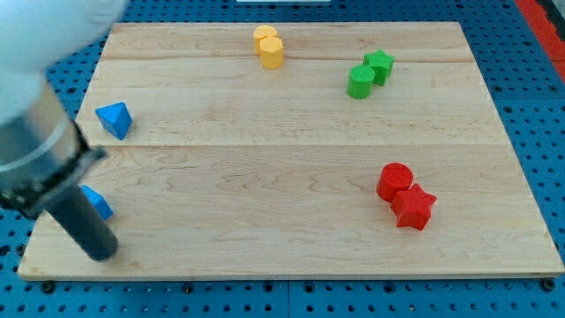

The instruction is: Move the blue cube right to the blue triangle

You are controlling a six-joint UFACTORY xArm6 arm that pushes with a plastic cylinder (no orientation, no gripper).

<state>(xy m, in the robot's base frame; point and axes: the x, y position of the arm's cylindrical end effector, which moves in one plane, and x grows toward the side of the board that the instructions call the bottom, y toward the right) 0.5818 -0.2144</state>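
At the near left of the pale wooden table [291, 177], my tip [102, 251] is just in front of the small blue cube [98, 203]; the blue triangle block [115, 119] sits farther back. This tool is a plain rod without jaws.

wooden board [291, 177] (pale) on blue pegboard [538, 106]

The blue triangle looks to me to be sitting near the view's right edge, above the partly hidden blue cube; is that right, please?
Not quite: the camera view shows the blue triangle near the view's left edge, not the right. It does sit above the blue cube, which the rod partly hides. My tip is just below that cube.
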